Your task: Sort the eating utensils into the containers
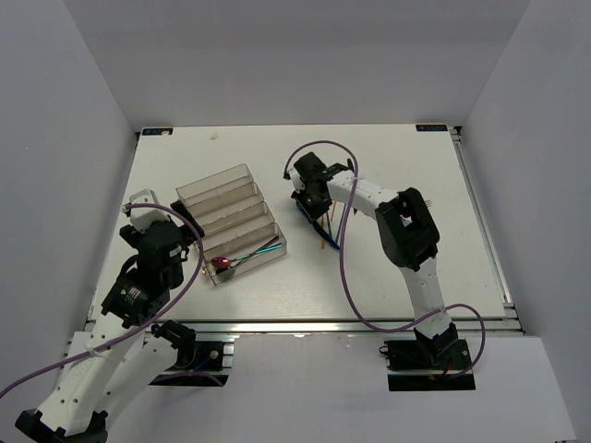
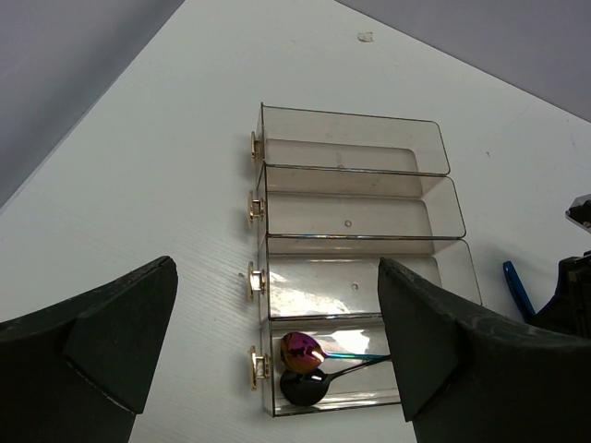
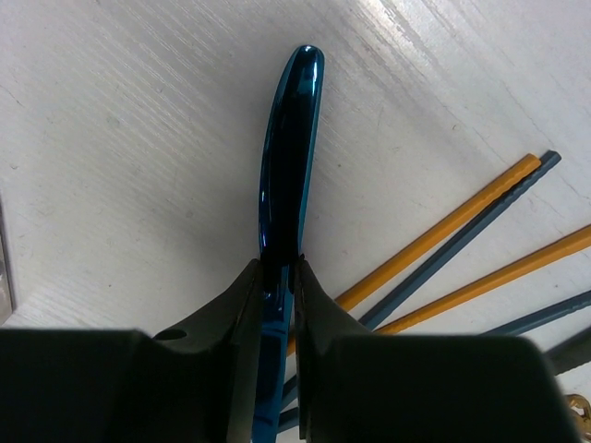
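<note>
In the right wrist view my right gripper [image 3: 279, 268] is shut on the handle of a glossy blue utensil [image 3: 291, 138] that lies on the white table. Its fingers press on both sides of the handle. Orange chopsticks [image 3: 443, 231] and dark grey-blue chopsticks [image 3: 480, 220] fan out beside it. From above, that gripper [image 1: 311, 205] is just right of the clear tray of containers [image 1: 217, 189]. The nearest compartment holds an iridescent purple spoon [image 2: 300, 351] and a black spoon [image 2: 300, 388]. My left gripper [image 2: 277, 277] hangs open beside the tray's left side and holds nothing.
The tray's other compartments [image 2: 351, 157] hold nothing, and small gold clips [image 2: 256, 280] sit along its left side. A purple cable [image 1: 343, 268] loops across the table by the right arm. White walls close in the table on three sides.
</note>
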Robot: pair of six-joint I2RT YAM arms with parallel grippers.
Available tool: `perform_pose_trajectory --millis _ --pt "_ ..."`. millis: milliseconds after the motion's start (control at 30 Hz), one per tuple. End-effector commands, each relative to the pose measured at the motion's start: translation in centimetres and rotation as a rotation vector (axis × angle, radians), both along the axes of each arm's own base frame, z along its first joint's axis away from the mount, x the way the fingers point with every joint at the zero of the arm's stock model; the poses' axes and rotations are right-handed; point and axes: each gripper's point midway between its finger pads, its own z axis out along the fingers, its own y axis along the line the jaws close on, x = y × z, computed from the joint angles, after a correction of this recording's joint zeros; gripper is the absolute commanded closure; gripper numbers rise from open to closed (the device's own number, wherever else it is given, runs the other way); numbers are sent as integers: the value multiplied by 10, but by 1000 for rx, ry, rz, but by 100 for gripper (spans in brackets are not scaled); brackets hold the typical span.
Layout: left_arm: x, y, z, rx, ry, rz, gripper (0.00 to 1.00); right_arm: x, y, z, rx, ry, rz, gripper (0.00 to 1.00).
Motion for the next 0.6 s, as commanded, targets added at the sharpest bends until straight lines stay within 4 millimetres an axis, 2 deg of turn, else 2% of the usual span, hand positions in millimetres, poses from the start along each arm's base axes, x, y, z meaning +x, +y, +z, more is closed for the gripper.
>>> perform_pose_trajectory --millis 0,267,367,567 --pt "0 0 2 0 -11 -5 2 -4 4 33 38 -31 2 100" --pt "-2 4 6 -7 -33 10 2 2 29 110 177 -197 93 100" --pt "-4 7 8 -10 -43 27 2 -1 47 126 193 -256 202 100" --pt "-11 18 15 -22 -78 82 2 -21 121 162 253 -410 575 100"
